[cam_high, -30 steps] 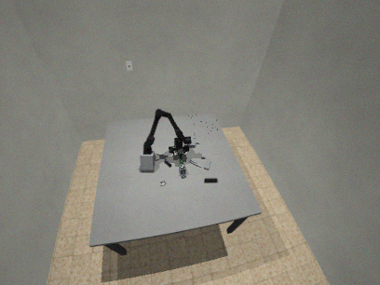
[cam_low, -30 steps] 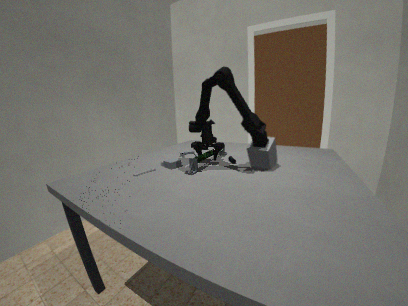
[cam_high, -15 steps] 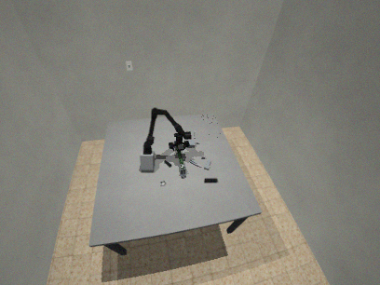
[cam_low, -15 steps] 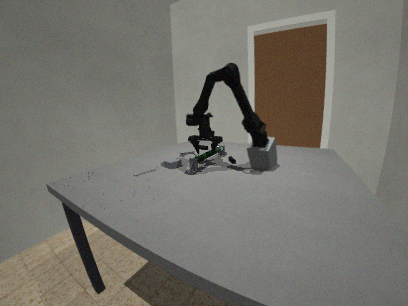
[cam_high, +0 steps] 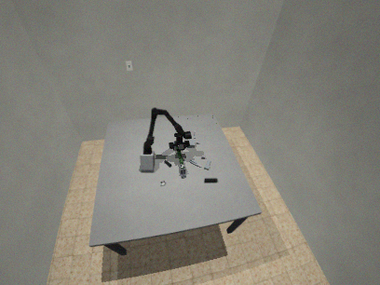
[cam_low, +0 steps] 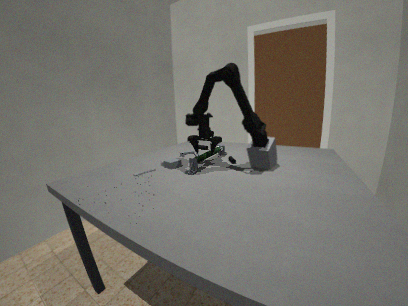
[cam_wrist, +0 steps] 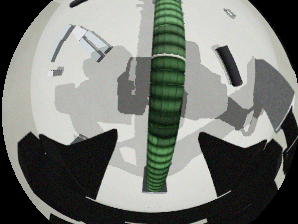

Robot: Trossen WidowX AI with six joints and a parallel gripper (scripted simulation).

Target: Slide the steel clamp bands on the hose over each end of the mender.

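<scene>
A green ribbed hose [cam_wrist: 162, 96] [cam_high: 181, 161] [cam_low: 205, 155] is held up off the grey table [cam_high: 140, 210] [cam_low: 280, 220]. In the wrist view it runs straight away from me. One steel clamp band [cam_wrist: 168, 56] shows as a thin pale ring around the hose's middle. The mender inside is hidden. My gripper [cam_wrist: 160, 135] [cam_high: 179, 148] [cam_low: 206, 148] is wide open. It straddles the near part of the hose, one dark finger on each side, clear of it.
The arm's grey base block [cam_high: 147, 162] [cam_low: 262, 154] stands beside the hose. Loose parts lie around: a black block [cam_high: 210, 180], a black capsule [cam_wrist: 228, 64], a small ring [cam_high: 162, 183], a grey piece [cam_low: 171, 163] and a metal bracket [cam_wrist: 93, 42].
</scene>
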